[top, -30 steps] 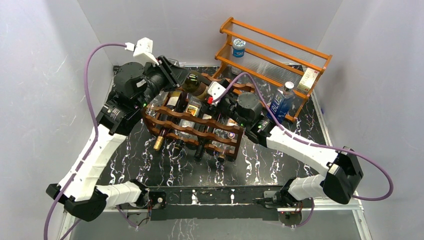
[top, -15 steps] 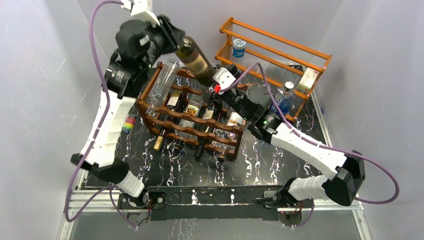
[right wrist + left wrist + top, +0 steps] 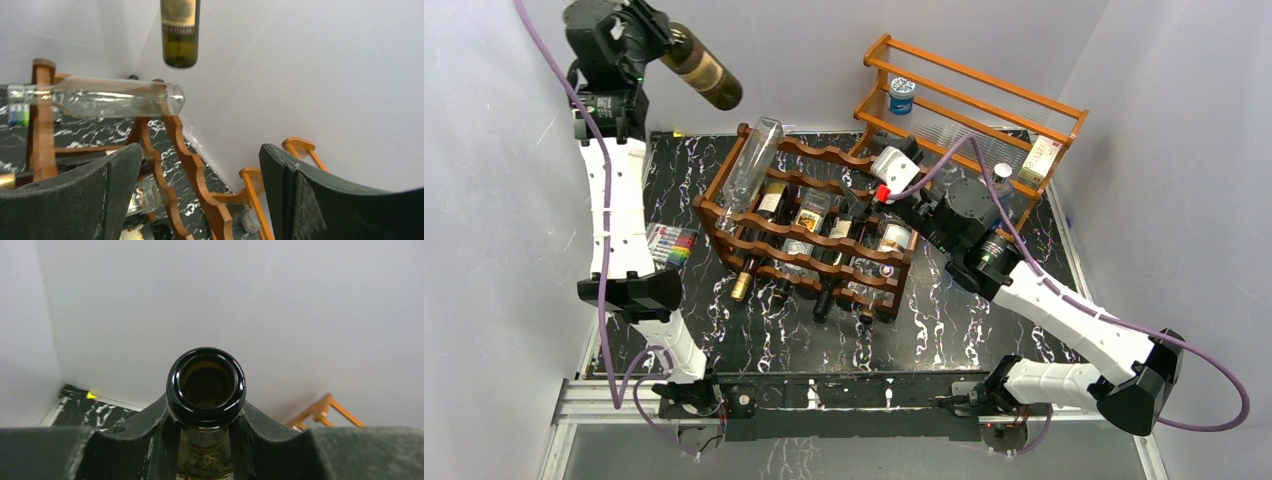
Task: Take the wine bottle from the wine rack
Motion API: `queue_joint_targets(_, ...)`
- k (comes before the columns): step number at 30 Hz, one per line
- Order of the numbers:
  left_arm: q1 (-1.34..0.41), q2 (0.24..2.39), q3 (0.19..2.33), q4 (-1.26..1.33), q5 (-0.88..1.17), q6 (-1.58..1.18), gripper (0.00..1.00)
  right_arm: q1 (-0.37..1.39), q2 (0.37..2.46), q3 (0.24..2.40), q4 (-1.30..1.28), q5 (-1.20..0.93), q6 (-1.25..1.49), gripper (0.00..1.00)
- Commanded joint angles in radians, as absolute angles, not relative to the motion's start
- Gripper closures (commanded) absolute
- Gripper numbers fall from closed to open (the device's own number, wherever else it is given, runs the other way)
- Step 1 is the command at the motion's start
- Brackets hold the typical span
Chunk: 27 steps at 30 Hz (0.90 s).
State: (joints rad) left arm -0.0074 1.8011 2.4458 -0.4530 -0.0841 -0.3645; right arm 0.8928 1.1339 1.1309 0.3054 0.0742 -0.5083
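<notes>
My left gripper (image 3: 656,32) is shut on the neck of a dark green wine bottle (image 3: 704,68) and holds it high in the air at the back left, well clear of the wine rack. In the left wrist view the bottle's open mouth (image 3: 206,384) sits between my fingers (image 3: 155,432). The dark reddish-brown wine rack (image 3: 809,235) stands mid-table with several bottles in its slots and a clear glass bottle (image 3: 752,170) lying on its top left. My right gripper (image 3: 876,182) is open and empty over the rack's back right rail. The right wrist view shows the lifted bottle's base (image 3: 180,30).
An orange wooden shelf (image 3: 972,110) stands at the back right with a blue-lidded jar (image 3: 902,95), a blue bottle (image 3: 987,205) and a small box (image 3: 1039,160). A pack of coloured markers (image 3: 669,243) lies left of the rack. White walls close in the table.
My left arm has lifted the wine bottle out of the rack and raised it up and to the back left. My right gripper has drawn back a little to the right.
</notes>
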Motion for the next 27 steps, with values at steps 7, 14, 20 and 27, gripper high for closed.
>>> queue_joint_targets(7, 0.269, 1.827, 2.379, -0.261, 0.185, -0.446, 1.00, 0.894, 1.163, 1.102, 0.320, 0.017, -0.354, 0.02)
queue_joint_targets(14, 0.272, 1.751, 1.987, -0.029, 0.277, -0.266, 1.00, 0.894, 1.201, 1.144, 0.332, 0.037, -0.168, 0.02)
queue_joint_targets(20, 0.268, 1.760, 1.871, 0.053, 0.361, -0.179, 1.00, 0.893, 1.282, 1.282, 0.180, 0.172, -0.016, 0.02)
queue_joint_targets(27, 0.226, 1.724, 1.691, 0.131, 0.398, 0.023, 1.00, 0.893, 1.371, 1.439, 0.008, 0.175, 0.012, 0.02)
